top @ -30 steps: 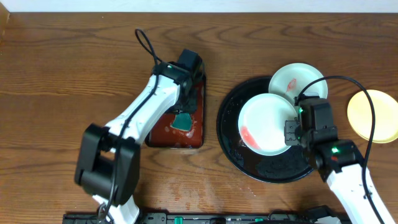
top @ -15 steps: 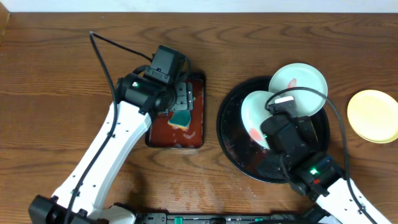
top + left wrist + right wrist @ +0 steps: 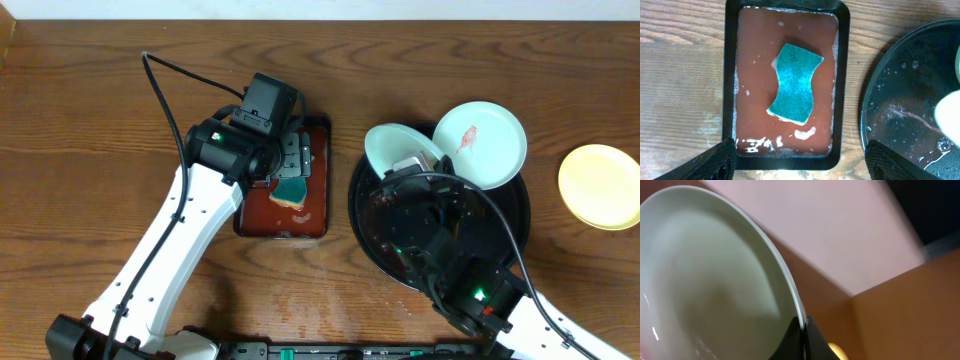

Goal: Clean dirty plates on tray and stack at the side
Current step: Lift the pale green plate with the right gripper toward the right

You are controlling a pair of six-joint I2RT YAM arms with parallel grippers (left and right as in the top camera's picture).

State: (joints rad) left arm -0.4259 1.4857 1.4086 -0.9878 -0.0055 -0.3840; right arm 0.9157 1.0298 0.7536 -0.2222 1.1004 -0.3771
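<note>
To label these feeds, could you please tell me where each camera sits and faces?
Overhead: fixed above the table, looking straight down; both arms show.
Left wrist: on the left arm, looking down at the sponge in the brown tray; left gripper, open, fills bottom corners.
Right wrist: on the right arm, tilted up toward a wall; right gripper pinches a plate by its rim.
Shared: overhead and left wrist both show the sponge.

tray (image 3: 358, 215): glossy black.
pale plate (image 3: 395, 148): bluish white.
white plate (image 3: 495, 150): red smear.
third plate (image 3: 598, 185): pale yellow.
sponge (image 3: 794, 82): teal.
small tray (image 3: 731, 75): black rim, reddish-brown inside.
table (image 3: 80, 120): brown wood grain.
</note>
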